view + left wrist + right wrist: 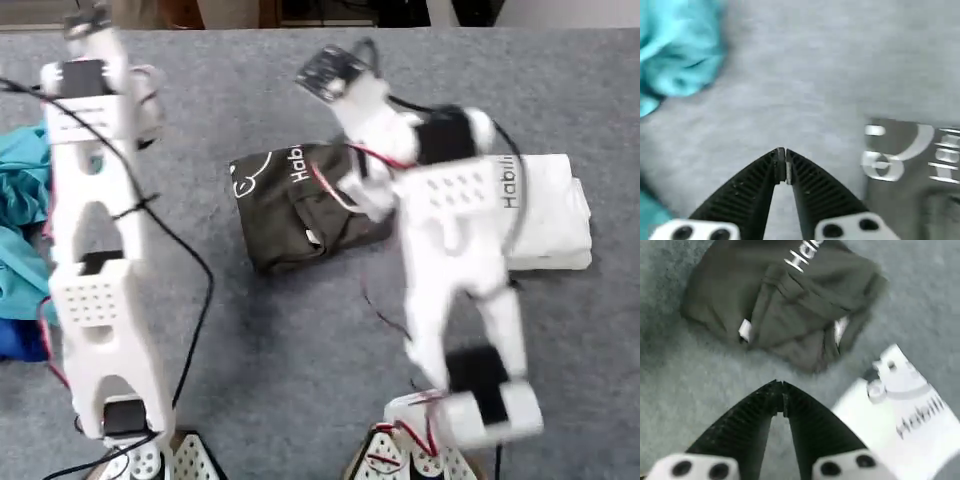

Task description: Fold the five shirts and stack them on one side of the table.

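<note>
**A:** Grey felt bench [300, 380], two arms side by side at its near edge. Where do the shirts lie?

**B:** Three spots. The dark shirt [300, 205] is folded at mid-bench with its white print facing up. The white shirt [555, 210] is folded too, near it toward the right edge and partly under the right arm. A teal heap [20, 200] lies loose and unfolded at the left edge, with a blue cloth [20, 340] showing at its lower end.

**A:** Left claw?

**B:** The left claw [781, 165] is closed tight, its ribbed tips meeting and nothing pinched between them. It hangs over bare felt, with the teal heap off to one side and the dark shirt's printed corner off to the other. It touches neither.

**A:** Right claw?

**B:** Same state. The right claw [780, 400] is closed to a point, tips together and empty. It sits over bare felt just off the dark shirt's edge, with a corner of the white shirt close beside it. The tips do not press the felt.

**A:** Do the dark and white shirts touch?

**B:** In the high view the right arm covers the gap. The right wrist view shows a strip of felt between them at that corner, so there they lie apart.

**A:** Is anything stacked?

**B:** No. The dark and white shirts each lie singly on the felt.
</note>
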Controlling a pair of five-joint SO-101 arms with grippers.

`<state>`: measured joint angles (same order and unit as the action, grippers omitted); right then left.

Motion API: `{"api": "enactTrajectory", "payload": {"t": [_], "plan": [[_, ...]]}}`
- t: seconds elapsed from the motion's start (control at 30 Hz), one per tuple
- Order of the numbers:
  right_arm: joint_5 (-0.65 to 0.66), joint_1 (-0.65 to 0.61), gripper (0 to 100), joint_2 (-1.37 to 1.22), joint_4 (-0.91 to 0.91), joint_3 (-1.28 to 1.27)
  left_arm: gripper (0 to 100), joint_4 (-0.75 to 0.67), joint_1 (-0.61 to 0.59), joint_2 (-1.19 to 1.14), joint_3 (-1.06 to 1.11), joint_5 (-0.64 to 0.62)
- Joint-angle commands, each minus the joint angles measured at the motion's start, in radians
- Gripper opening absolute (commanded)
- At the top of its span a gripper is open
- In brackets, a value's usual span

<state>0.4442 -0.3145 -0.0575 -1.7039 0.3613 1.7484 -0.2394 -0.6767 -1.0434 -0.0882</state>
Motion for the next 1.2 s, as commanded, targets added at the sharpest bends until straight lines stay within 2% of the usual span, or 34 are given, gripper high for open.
{"api": "enactTrajectory", "payload": {"t": [0.0,0.13,0.33,0.47,0.57,0.63,0.8,1.17], "plan": [[-0.011,-0.053,0.3,-0.245,-0.006,0.236,2,0.012,-0.126,0.074,0.115,0.04],[-0.011,-0.102,0.3,-0.49,-0.008,0.512,2,-0.034,-0.17,0.087,0.321,0.044],[-0.011,-0.183,0.3,-0.773,-0.008,0.854,2,-0.368,-0.127,0.108,0.767,0.015],[-0.011,-0.196,0.3,-0.912,-0.008,0.958,2,-0.459,-0.08,0.24,0.939,0.018],[-0.011,-0.194,0.3,-0.98,-0.032,0.986,2,-0.664,-0.063,0.305,1.112,0.041],[-0.011,-0.194,0.3,-1.0,-0.057,0.99,2,-0.753,-0.031,0.338,1.198,0.046],[-0.011,-0.14,0.3,-0.995,-0.083,0.993,2,-0.773,0.034,0.437,1.283,0.046],[-0.009,-0.044,0.3,-0.846,-0.083,0.769,2,-0.809,0.029,0.446,1.306,0.046]]}}
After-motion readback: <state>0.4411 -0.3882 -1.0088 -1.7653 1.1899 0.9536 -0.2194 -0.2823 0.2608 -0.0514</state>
